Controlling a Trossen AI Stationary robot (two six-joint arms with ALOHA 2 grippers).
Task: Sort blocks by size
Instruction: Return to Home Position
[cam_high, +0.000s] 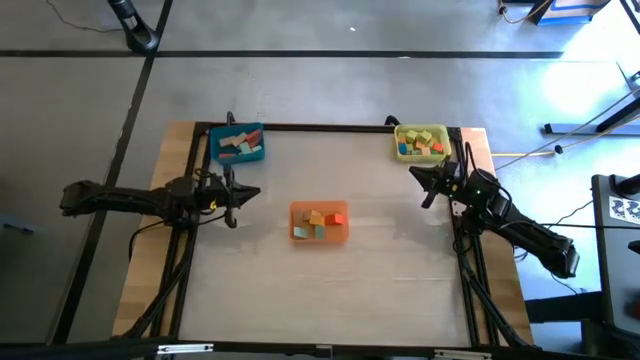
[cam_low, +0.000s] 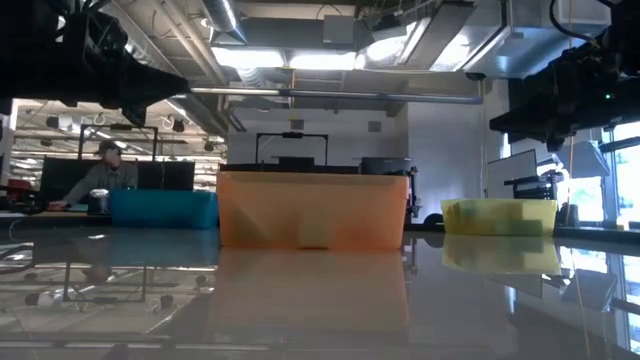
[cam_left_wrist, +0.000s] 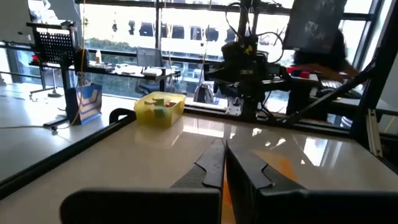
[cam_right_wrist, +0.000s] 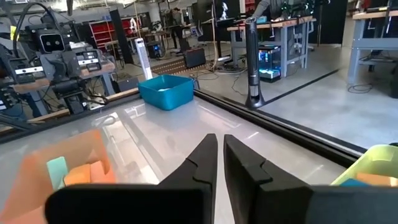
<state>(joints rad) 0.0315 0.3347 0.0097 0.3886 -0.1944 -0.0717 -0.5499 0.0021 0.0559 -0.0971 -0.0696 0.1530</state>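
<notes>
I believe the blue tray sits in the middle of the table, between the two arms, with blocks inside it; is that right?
Not quite: the high view shows the orange tray in the middle, holding blocks; the blue tray stands at a corner.

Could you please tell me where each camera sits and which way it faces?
High view: overhead, straight down on the table, left arm, right arm.
Low view: tabletop height, level across at the orange bin; arms dark overhead.
Left wrist view: past the left end effector toward the yellow bin.
Right wrist view: past the right end effector toward the blue bin.
Shared: high, low and right wrist views all show the orange bin.
</notes>
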